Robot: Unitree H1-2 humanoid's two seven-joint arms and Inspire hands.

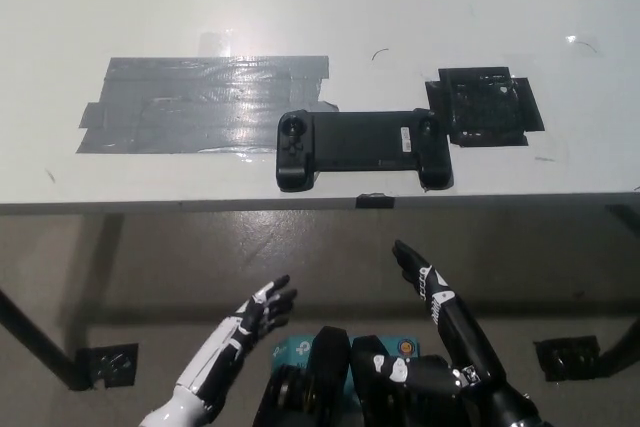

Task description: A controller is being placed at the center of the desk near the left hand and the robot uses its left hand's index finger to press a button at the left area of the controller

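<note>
Head view, looking steeply down past the front edge of a white desk (400, 7). The robot's left hand (258, 309) sits low in the picture, below the desk edge and over the brownish floor (180, 257). Its white forearm rises from the bottom edge and slants up to the right. The fingers (281, 293) are stretched out, slightly spread, pointing up toward the desk; the hand is open and holds nothing. It is well apart from the desk.

The black right hand (420, 272) rests to the right of it, also below the desk edge. Its fingers are extended, pointing up and a little left, and it too is empty.

On the desk, the black controller (362, 145) lies flat near the front edge, about the middle of the picture, long side running left to right. It has a round stick at each end. Just left of it is a patch of shiny grey tape (200, 102), whose right edge touches the controller's upper left corner. A square black pad (485, 105) lies just beyond its right end.
</note>
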